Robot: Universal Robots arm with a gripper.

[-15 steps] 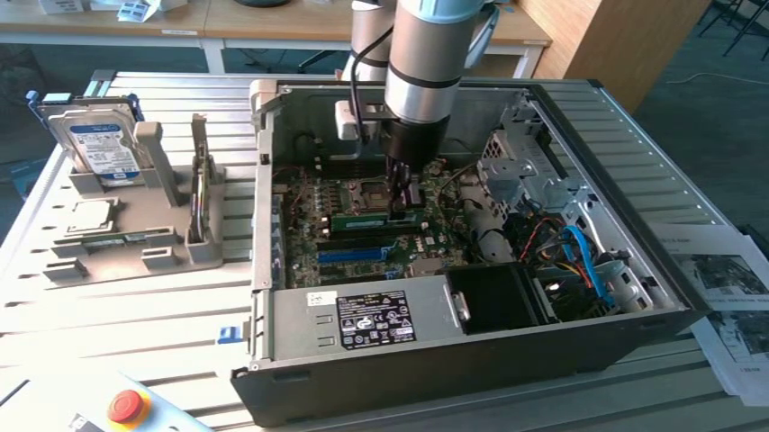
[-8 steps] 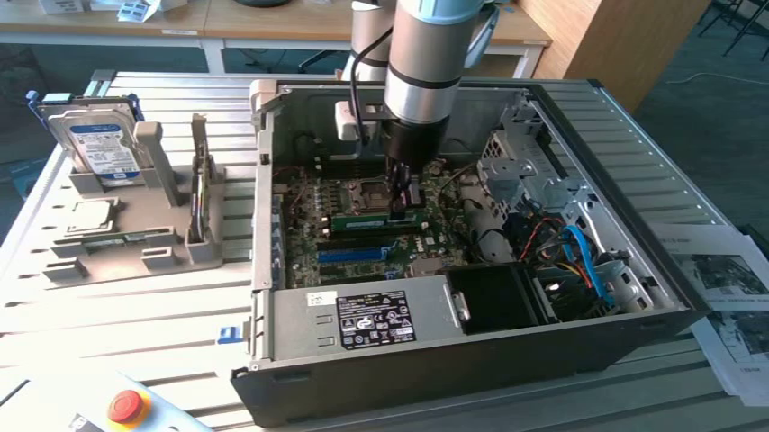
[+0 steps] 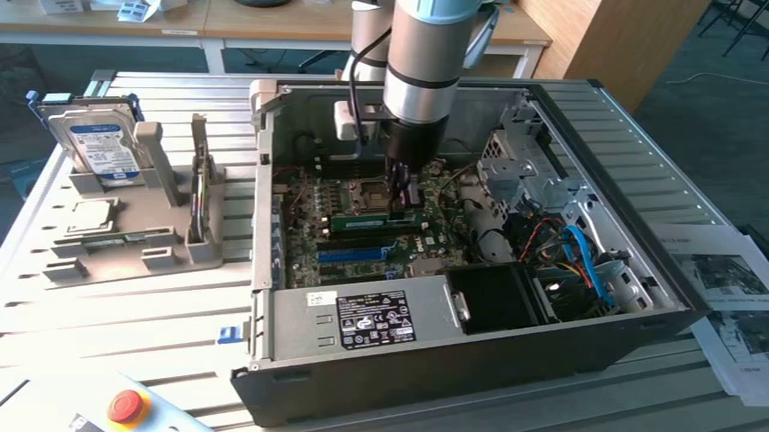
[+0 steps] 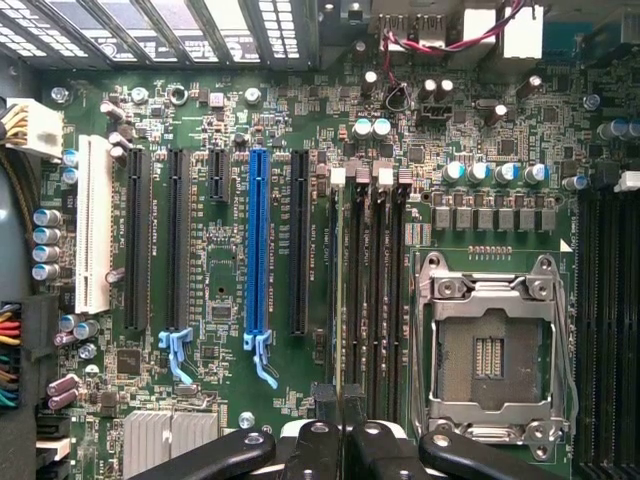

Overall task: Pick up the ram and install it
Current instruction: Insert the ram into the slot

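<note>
- Closest to the wrist camera, the gripper [image 4: 338, 405] has its black fingers [image 4: 322, 400] pinched almost fully together on a thin edge, directly above the motherboard [image 4: 230, 120].
- Centre of the exterior view: the arm [image 3: 420, 54] reaches straight down into an open computer case [image 3: 420, 382]. The case lies on its side with the panel off, so the board faces up and can be reached from above.
- Under the fingertips sits the ram [image 3: 375, 219], a narrow green stick clamped by its upper edge. That grip likely leaves its contact edge free to face downward.
- It runs parallel to the long memory slots [image 4: 375, 290] and is lined up with them. I cannot tell whether it is already seated or just above a slot.
- Just beside the slots is the processor socket [image 4: 490, 350], empty inside its metal frame.
- At the exterior view's left, well apart from the case, a grey parts holder [image 3: 121, 265] props a hard drive [image 3: 103, 148] upright. A processor chip [image 3: 90, 216] lies flat in it, probably so both are easy to grasp.
</note>
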